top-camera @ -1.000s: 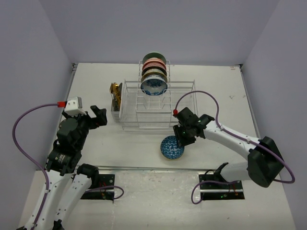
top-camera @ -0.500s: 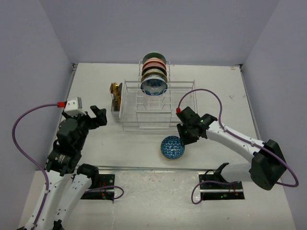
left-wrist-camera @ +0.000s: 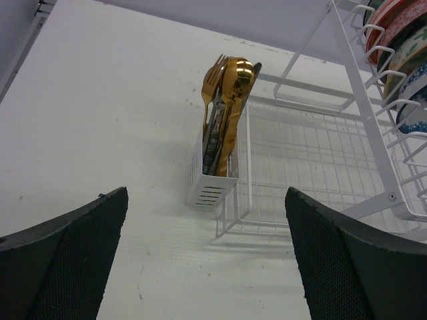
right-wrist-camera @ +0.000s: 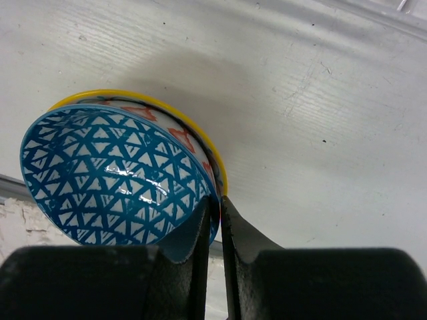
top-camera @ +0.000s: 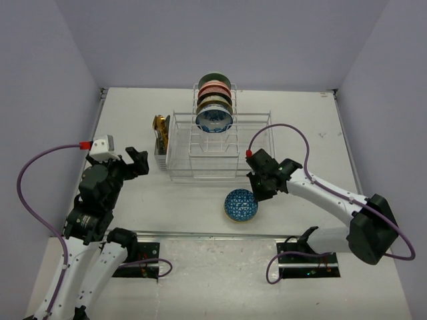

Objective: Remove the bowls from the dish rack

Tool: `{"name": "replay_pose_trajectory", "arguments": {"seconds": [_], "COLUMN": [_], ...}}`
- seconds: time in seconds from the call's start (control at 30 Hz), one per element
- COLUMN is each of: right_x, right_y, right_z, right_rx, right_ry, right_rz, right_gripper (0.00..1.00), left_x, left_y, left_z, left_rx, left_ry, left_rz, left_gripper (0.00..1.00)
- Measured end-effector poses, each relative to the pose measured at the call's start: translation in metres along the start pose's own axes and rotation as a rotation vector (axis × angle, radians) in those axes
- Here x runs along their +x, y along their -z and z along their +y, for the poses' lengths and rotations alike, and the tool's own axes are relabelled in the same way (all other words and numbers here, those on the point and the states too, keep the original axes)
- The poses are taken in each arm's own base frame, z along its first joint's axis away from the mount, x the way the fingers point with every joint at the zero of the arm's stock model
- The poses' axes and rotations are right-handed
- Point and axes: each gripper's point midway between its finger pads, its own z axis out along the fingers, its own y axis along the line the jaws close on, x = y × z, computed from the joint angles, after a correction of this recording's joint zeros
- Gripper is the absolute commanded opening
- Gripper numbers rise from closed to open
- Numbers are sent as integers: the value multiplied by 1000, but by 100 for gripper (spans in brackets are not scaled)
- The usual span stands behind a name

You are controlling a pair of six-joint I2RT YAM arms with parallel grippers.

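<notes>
"What have we got here?"

"A white table [top-camera: 300,110] boxed in by pale lilac walls [top-camera: 220,40], and two arms bolted at its near edge. The right pincer [right-wrist-camera: 217,215] is pinched narrow on the rim of a blue bowl [right-wrist-camera: 113,173] with a triangle pattern. One finger is inside the lip and the other outside."

"Where's the bowl sitting?"

"Right at that pincer's tips, on its near side, tilted so that its inside faces the wrist. A yellow edge [right-wrist-camera: 133,99] with orange triangles shows past the blue rim. That belongs to a second bowl under it."

"And the dish rack [top-camera: 183,159]?"

"Just beside the right pincer, on its far side. Further off that way, the other bowls [top-camera: 214,107] stand on edge in a row in the upright dividers."

"The other arm?"

"The left pincer [top-camera: 138,161] is spread wide with nothing between its pads. Straight ahead of it, apart from it, is a small white utensil holder [left-wrist-camera: 212,181] with gold cutlery [left-wrist-camera: 230,80] standing in it. The holder hangs on the rack's end, and the basket stretches off to the pincer's right."
</notes>
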Motion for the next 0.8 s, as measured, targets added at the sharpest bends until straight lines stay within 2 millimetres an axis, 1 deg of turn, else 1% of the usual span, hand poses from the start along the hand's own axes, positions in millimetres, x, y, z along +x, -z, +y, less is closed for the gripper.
{"name": "replay_pose_trajectory", "arguments": {"seconds": [0.3,0.33,0.37,0.43,0.53,0.57,0.63,0.67,0.73,0.8], "right_x": [1,0,0,0,-1,-1,-4,-9,-21,-42], "right_y": [-4,-4,-4,-3,0,3,13,20,39,65], "right_z": [0,0,1,0,0,0,0,0,3,7], "right_rx": [-2,-2,-2,-1,-4,-7,-8,-9,-17,-33], "right_ry": [0,0,-1,-3,-4,-4,-6,-6,-9,-11], "right_rz": [4,3,2,-1,-11,-18,-35,-55,-108,-195], "right_gripper": [11,13,23,24,30,34,36,36,37,42], "left_x": [1,1,1,1,2,2,2,2,2,3], "left_y": [0,-1,-1,-1,-1,-1,-1,-1,-2,-2], "left_z": [0,0,0,0,0,0,0,0,0,0], "left_rx": [-1,0,1,1,1,1,1,1,0,-1], "left_ry": [-1,-1,-1,-1,-1,-1,-1,-2,-3,-3], "left_rz": [2,3,5,6,7,7,7,8,11,13], "left_gripper": [100,100,100,100,100,100,100,100,100,100]}}
